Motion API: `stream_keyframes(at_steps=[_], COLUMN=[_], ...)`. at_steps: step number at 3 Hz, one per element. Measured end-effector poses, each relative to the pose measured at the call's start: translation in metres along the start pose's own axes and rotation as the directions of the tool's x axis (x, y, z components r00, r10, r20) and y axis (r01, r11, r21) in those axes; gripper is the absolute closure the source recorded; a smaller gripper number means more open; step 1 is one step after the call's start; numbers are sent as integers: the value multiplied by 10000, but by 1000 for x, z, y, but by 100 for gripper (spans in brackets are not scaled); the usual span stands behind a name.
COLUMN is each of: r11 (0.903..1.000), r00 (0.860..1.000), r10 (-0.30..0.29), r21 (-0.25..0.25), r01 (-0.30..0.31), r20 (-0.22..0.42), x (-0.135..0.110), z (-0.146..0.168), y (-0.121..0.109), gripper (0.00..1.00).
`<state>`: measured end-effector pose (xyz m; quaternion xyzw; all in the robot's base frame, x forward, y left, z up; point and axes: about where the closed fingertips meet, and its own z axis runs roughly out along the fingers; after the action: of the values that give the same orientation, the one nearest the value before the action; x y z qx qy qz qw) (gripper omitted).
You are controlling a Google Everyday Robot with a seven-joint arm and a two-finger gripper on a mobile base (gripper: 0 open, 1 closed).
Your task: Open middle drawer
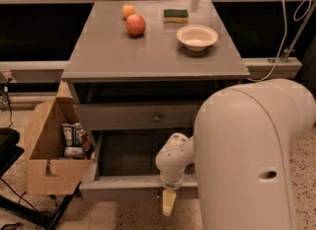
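Observation:
The middle drawer is pulled out towards me below a closed grey drawer with a small round knob. Its inside is dark and looks empty. Its own knob is hidden behind my arm. My gripper hangs at the middle of the drawer's front edge, with its pale tip reaching just below the front panel. My white wrist sits above it over the open drawer. The lowest drawer is hidden beneath the open one.
A red apple, an orange, a green sponge and a white bowl lie on the grey tabletop. A cardboard box with packets stands at the left of the cabinet. My large white arm housing fills the lower right.

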<state>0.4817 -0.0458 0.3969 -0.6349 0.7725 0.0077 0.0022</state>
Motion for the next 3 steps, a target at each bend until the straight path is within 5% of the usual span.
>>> stream_keyframes(at_steps=[2, 3], r11=[9862, 9853], r00=[9939, 9935], r10=[911, 938], r21=[-1327, -1370], r01=[-987, -1020], r20=[-620, -649], x=[12, 12], z=[-19, -19], y=[96, 98], gripper=[42, 64])
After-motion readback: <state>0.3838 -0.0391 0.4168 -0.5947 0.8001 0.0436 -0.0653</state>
